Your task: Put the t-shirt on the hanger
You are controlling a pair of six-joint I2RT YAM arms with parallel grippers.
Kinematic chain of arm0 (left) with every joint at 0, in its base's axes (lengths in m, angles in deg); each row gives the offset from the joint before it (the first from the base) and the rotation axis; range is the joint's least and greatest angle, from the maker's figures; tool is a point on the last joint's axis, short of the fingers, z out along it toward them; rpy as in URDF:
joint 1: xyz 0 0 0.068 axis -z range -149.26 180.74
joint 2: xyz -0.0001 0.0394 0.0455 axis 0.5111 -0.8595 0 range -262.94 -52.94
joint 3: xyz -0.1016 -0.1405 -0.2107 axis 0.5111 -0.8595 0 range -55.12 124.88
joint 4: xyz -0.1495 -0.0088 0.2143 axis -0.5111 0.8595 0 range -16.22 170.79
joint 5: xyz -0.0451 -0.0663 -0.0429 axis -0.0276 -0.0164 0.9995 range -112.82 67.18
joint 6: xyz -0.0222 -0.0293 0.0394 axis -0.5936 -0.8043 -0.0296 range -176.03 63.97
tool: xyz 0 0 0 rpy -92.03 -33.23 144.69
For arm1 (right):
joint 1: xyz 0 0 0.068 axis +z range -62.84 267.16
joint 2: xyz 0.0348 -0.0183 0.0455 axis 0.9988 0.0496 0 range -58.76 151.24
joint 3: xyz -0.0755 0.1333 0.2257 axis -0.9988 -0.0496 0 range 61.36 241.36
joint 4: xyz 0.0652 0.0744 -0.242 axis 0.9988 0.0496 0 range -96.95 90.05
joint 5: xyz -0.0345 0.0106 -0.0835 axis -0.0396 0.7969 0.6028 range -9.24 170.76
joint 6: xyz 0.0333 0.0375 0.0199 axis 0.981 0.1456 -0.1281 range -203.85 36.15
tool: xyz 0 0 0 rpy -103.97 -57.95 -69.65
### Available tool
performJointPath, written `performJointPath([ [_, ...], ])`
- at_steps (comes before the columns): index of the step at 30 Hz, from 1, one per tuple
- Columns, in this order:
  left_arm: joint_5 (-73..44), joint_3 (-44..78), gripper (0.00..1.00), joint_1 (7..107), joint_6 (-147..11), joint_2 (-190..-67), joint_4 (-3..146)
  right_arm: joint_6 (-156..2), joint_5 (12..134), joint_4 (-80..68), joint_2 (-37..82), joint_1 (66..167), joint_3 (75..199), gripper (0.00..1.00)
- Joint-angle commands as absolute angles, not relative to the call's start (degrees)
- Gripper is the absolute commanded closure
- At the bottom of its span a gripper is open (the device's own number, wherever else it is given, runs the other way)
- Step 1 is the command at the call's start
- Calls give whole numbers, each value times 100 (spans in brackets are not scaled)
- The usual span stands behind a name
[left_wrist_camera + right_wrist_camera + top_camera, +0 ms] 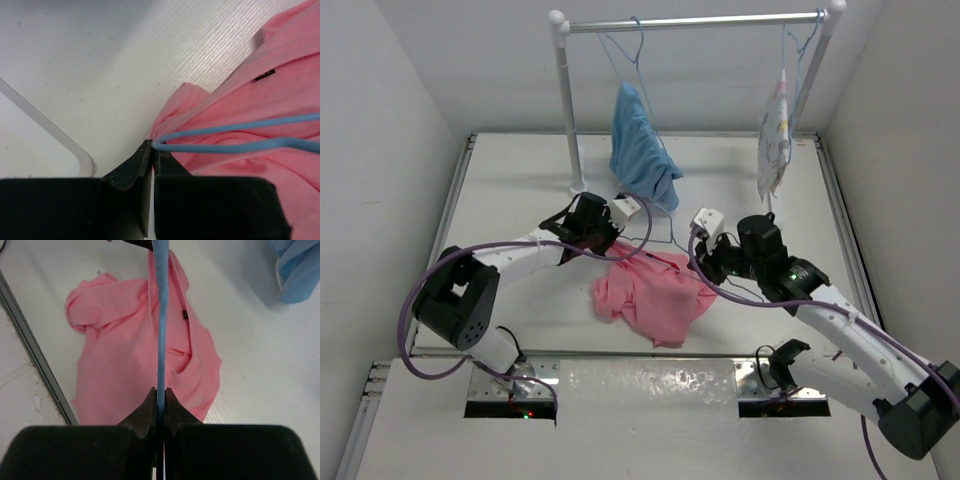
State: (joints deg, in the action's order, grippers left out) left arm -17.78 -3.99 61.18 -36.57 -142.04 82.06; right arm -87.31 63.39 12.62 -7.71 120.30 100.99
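Observation:
The salmon-pink t-shirt (655, 295) lies crumpled on the table between the two arms. The thin light-blue hanger (161, 315) runs over it from gripper to gripper. My right gripper (161, 392) is shut on the hanger wire, above the shirt's right edge. My left gripper (151, 147) is shut, its tips at the hanger's bent corner (165, 136) where it meets the shirt's folded edge (190, 100). Whether wire or cloth is pinched there I cannot tell. In the top view the left gripper (608, 243) is at the shirt's far left, the right gripper (705, 250) at its far right.
A white clothes rack (700, 20) stands at the back of the table. A light-blue garment (642, 145) hangs on its left side and a white patterned garment (775, 140) on its right, each on its own hanger. A raised rim (45, 125) borders the table.

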Motion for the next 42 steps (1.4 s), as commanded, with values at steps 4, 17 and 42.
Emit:
performJointPath([
  [4,-1413,-352,100,6071,-3688,-13758,7950,-8833,5958,290,-339,12073,10108,100],
  [17,-2097,-415,100,6045,-3503,-13608,7818,-8965,6212,719,-574,12117,10012,100],
  [42,-1756,-36,100,6018,-3468,-14021,8002,-8763,6265,500,-664,12152,9651,100],
])
